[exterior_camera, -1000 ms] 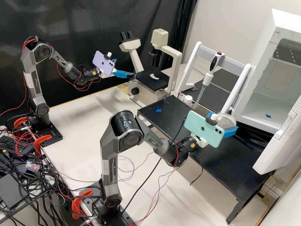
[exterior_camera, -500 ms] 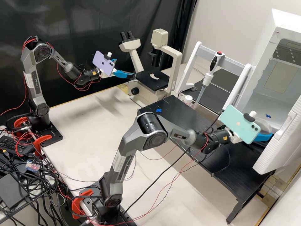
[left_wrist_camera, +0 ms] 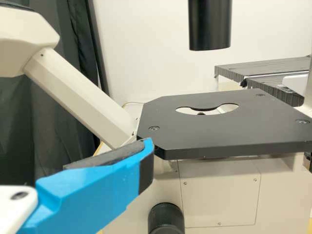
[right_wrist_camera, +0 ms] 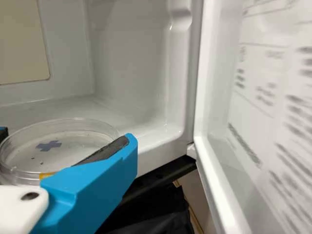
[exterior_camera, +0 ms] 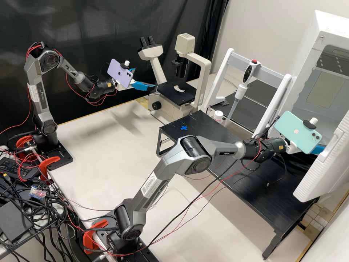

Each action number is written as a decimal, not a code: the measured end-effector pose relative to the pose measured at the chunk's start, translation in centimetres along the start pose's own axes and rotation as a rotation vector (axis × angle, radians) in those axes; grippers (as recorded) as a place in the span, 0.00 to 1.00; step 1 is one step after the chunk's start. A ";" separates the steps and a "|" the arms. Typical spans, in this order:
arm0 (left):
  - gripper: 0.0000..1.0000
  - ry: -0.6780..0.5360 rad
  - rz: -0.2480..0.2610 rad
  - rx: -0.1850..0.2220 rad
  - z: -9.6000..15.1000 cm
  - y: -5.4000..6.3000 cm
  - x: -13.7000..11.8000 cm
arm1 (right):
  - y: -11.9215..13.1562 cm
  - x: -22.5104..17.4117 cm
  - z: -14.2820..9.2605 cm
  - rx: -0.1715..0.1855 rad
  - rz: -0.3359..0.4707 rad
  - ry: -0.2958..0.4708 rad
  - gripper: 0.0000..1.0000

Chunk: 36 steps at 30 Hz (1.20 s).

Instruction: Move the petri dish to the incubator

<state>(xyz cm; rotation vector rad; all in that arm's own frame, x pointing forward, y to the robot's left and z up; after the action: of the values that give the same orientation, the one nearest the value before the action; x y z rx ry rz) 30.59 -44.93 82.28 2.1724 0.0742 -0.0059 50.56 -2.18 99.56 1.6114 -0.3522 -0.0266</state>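
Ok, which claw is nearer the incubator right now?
Right. The right claw is at the open front of the incubator, holding the petri dish; the left claw is well away from it, by the microscope stage.

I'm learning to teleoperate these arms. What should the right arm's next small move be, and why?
Probably ease the dish a little farther into the incubator: the right gripper holds it between its fingers, the door stands open, and the blue cross inside shows through the dish, so it seems lined up.
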 end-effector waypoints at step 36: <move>1.00 0.000 0.000 0.000 0.0 0.0 0.0 | -3.3 4.7 -1.5 -0.047 -0.061 0.020 1.00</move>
<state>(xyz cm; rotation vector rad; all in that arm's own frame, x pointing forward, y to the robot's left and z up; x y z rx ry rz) 30.59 -44.93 82.28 2.1724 0.0742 -0.0059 56.09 -1.79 97.39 1.5747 -0.2851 -0.0643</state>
